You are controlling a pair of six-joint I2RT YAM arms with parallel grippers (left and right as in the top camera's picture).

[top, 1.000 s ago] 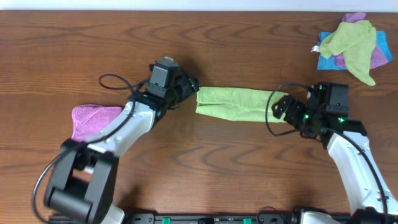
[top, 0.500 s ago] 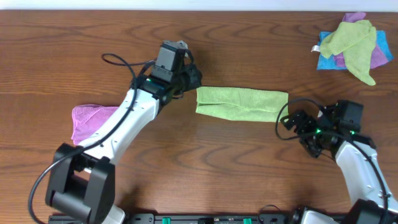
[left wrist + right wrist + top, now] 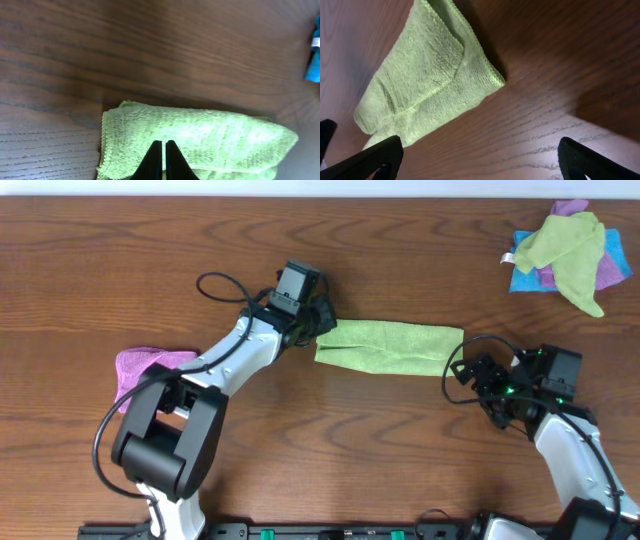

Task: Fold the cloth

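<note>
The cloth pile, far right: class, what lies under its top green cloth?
A blue cloth and a purple cloth show beneath the green cloth, a white tag at their left. Whether anything more lies under it is covered.

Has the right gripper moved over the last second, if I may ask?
Yes. The right gripper has backed off the cloth's right end, toward the table's near edge.

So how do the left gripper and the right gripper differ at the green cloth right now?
The left gripper is shut; the right gripper is wide open. The left gripper sits over the left end of the cloth; the right gripper stands off its right end, not touching. Both face the cloth.
</note>
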